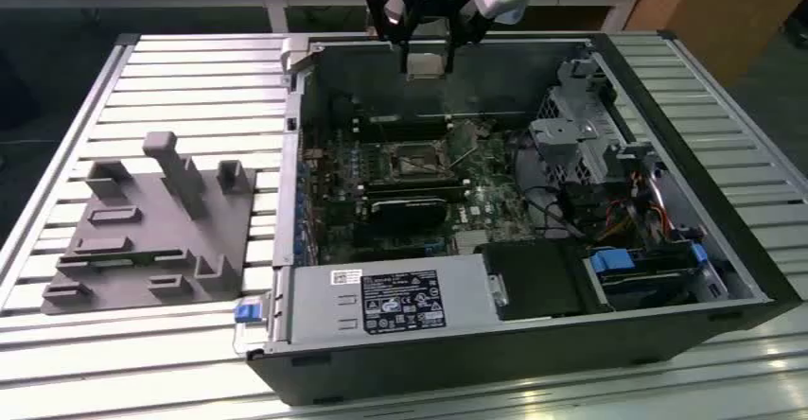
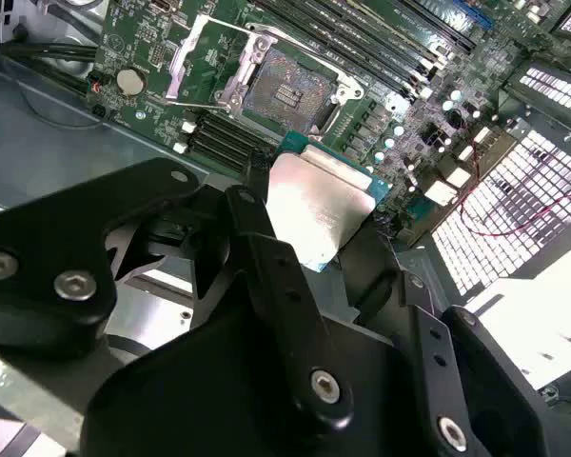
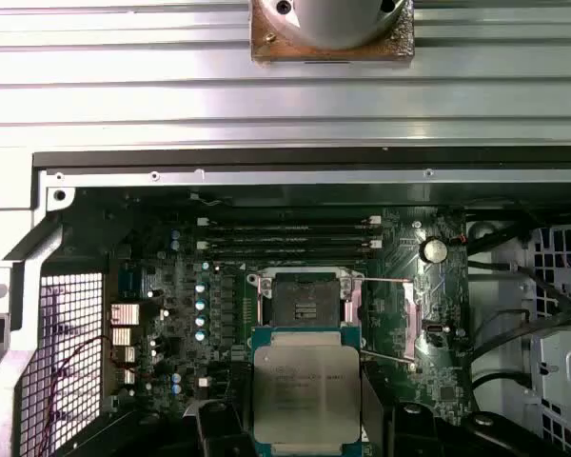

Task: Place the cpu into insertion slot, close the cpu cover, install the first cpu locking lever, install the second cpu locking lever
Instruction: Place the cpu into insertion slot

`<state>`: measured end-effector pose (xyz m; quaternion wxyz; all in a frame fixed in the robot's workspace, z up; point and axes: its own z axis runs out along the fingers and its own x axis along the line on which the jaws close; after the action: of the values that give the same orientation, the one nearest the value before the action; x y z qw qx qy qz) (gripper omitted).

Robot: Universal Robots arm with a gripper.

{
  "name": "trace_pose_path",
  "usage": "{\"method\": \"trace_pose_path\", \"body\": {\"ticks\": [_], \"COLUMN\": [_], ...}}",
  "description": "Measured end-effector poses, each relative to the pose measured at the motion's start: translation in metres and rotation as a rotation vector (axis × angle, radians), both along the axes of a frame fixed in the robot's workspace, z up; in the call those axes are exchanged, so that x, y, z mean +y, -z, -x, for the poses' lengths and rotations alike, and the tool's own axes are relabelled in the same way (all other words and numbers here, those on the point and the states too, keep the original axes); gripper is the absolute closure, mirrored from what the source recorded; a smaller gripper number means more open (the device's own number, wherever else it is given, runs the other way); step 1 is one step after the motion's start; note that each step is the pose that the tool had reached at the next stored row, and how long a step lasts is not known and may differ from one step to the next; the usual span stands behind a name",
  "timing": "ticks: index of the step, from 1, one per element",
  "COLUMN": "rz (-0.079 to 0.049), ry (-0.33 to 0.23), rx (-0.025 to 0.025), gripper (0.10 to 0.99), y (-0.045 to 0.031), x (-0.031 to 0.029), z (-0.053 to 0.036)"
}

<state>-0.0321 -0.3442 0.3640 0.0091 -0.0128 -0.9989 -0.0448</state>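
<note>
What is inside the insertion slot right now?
Nothing: the insertion slot shows its bare dark centre. The cpu hangs in the end effector, apart from it, and covers one slot edge in the first wrist view.

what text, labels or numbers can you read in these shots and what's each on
None is readable.
Black label on the power supply: print too small.
White sticker beside it: blurred.
cpu face: faint lines of print, too blurred.
Motherboard markings: too small.
</note>
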Motion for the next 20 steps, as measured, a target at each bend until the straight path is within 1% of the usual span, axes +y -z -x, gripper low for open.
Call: {"method": "trace_pose_path", "body": {"ticks": [8, 20], "rz": [0.0, 0.0], "ry": [0.0, 0.0], "rx": [-0.0003, -0.0006], "gripper": [0.545, 0.545], "y": [0.0012, 0.012], "x": [0.0, 0.0], "z": [0.0, 0.0]}}
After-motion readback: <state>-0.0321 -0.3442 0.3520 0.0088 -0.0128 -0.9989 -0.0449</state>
